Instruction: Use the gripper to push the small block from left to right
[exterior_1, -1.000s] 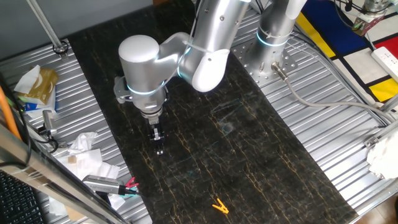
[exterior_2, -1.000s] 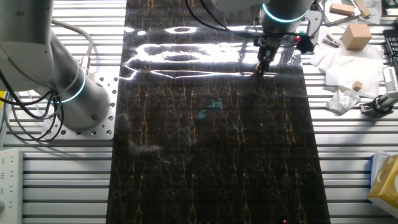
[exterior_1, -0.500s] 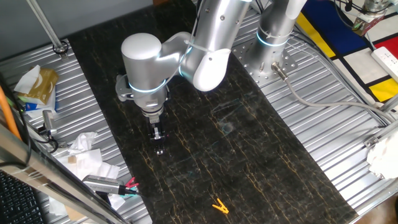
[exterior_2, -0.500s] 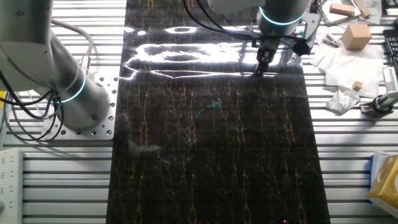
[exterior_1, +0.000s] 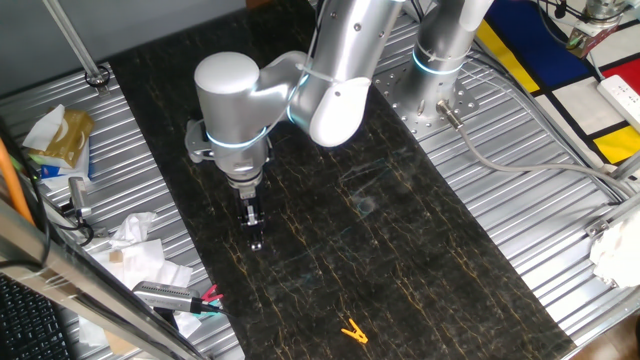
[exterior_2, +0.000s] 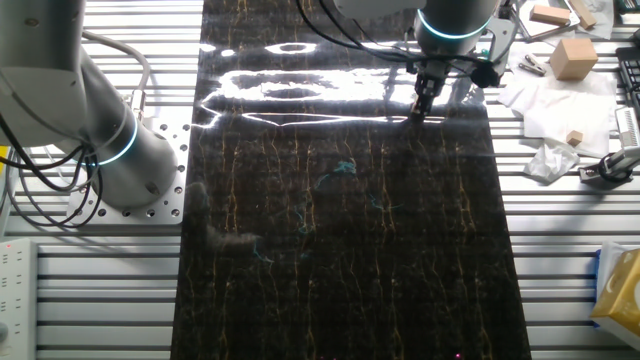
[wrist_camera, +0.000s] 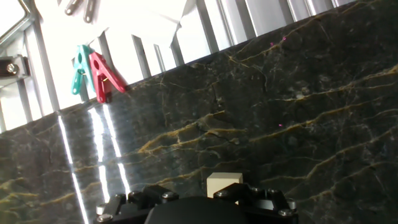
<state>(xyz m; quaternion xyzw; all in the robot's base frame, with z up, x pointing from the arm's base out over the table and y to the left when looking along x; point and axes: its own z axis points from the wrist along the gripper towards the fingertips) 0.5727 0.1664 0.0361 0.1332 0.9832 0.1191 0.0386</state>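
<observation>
One arm works your table, and its gripper (exterior_1: 257, 240) points straight down at the dark marbled mat (exterior_1: 400, 230), with the tip at or just above the surface near the mat's edge, on the side where the clutter lies. In the other fixed view the same gripper (exterior_2: 419, 112) sits close to the mat's far right border, beside a bright glare streak.

You find the small block (wrist_camera: 224, 185) only in the hand view: a pale tan cube on the mat, right against the black gripper body at the bottom of the frame, roughly centred on it. Neither fixed view shows the block; the tool hides that spot or it is too small to pick out there.

You cannot tell from either fixed view whether the fingers are spread or pressed together; the tip is too small and dark in the fixed views, but the hand view shows the two black fingers spread apart.

Beyond the mat's edge in the hand view, a teal clip (wrist_camera: 80, 70) and a red clip (wrist_camera: 103, 76) lie side by side on the ribbed metal. A yellow-orange clip (exterior_1: 352, 331) lies on the mat well apart from the gripper, and crumpled white paper (exterior_1: 140, 250) sits just off the mat.
</observation>
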